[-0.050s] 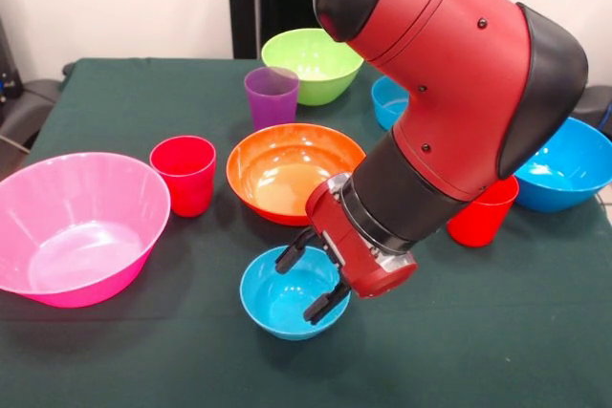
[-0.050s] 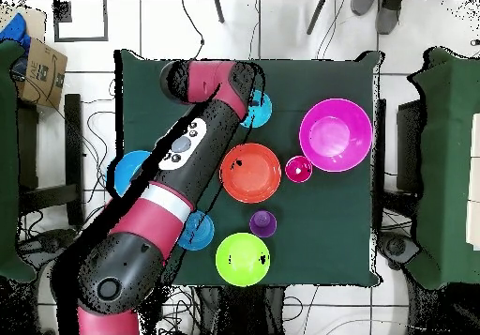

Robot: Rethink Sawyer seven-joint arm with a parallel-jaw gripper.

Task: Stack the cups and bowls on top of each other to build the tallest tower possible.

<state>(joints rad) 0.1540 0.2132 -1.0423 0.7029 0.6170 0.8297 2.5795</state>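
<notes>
Directly under the gripper [image 1: 314, 284]: a small blue bowl [image 1: 287, 298], upright, alone on the green table [image 1: 478, 351]. Light, stiff, glossy plastic by the look, likely slippery; best taken by the thin rim, one finger inside, one outside. Gripper tilted, fingers spread fairly wide, holding nothing; one tip just over the bowl's far rim, the other over its hollow. Contact with the rim not clear.

Just behind the gripper: orange bowl [image 1: 292, 171], upright and empty, wide enough to seat smaller pieces. Beside that, further from the gripper toward the pink bowl [image 1: 76, 226]: a red cup [image 1: 185, 174], upright. On the gripper's other side, half hidden by the arm: a second red cup [image 1: 483, 217], then a large blue bowl [image 1: 569, 164].

Further back: purple cup [image 1: 272, 95], upright, smooth-walled and probably easy to squeeze out of a grip. Behind it, green bowl [image 1: 308, 64]; another small blue bowl [image 1: 390, 100] peeking past the arm.

No tower yet; every piece separate.
</notes>
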